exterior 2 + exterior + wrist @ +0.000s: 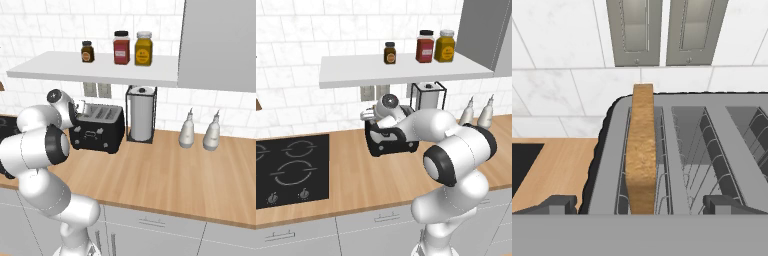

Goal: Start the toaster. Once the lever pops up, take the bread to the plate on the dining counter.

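Bread upright in the toaster, open gripper poised above

Toaster [97, 129] sits left of centre in the right base view, black and boxy, on a wood-topped wall counter [170, 175] against white tiles. In the left base view the toaster [387, 143] lies at centre, largely covered by the white arm. The hand view looks down onto its silver-rimmed top [682, 150], where 3 slots run up the frame.

The bread [642, 150] stands upright in the slot nearest the left of the hand view, tan with a darker crust, rising above the slot rim. The other slots show bare wire guides.

The gripper [639, 204] hangs over the toaster with its jaws spread wide; the 2 dark fingertips [557, 204] flank the bread at the bottom of the hand view, apart from it and holding nothing.

Right of the toaster in the right base view stand a paper towel roll [141, 120] in a black frame and 2 pale bottles [200, 131]. A white shelf [95, 69] above carries 3 jars [121, 48]. A black hob [291, 170] fills the left of the left base view.
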